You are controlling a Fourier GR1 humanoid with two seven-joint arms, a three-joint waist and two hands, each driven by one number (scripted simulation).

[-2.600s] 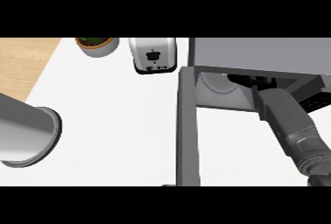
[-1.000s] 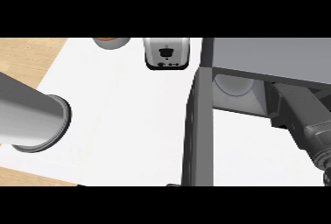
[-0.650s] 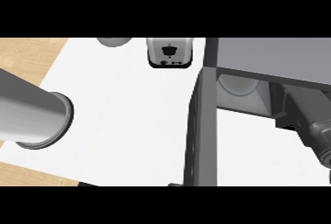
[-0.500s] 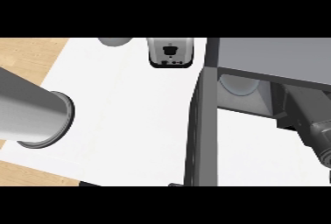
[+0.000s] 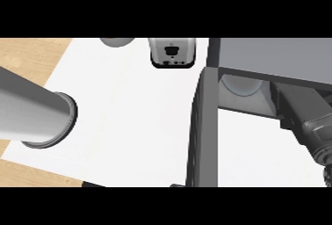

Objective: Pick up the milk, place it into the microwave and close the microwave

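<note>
Most of what I see is a white, flat counter top (image 5: 130, 110), with pale wooden flooring (image 5: 29, 52) showing past its left edge and its near left corner. Next in size is the dark grey, box-shaped microwave (image 5: 272, 57), standing at the counter's far right corner with its mouth turned toward me. Its dark grey door (image 5: 201, 132) is swung wide open and seen edge-on, a long slab running from the microwave's left front corner to the counter's near edge.

A thick grey cylinder with a dark ring at its base stands at the counter's left, well apart from the door. No left hand shows, so I cannot tell how its fingers stand. My right forearm (image 5: 311, 132), darker grey, comes up along the counter's right edge and goes into the microwave's open mouth. My right hand is hidden under the microwave's top, so I cannot tell whether it is open or gripping anything.

At the counter's far edge, just left of the microwave, stands a white appliance with a black front panel (image 5: 172, 52). Inside the microwave, at the left of its light grey floor, sits a pale rounded shape with a bluish rim (image 5: 243, 85); I cannot tell whether that is the milk, and no milk shows on the counter. Smallest is a grey rounded object (image 5: 117, 41), cut off at the far edge left of the appliance.
</note>
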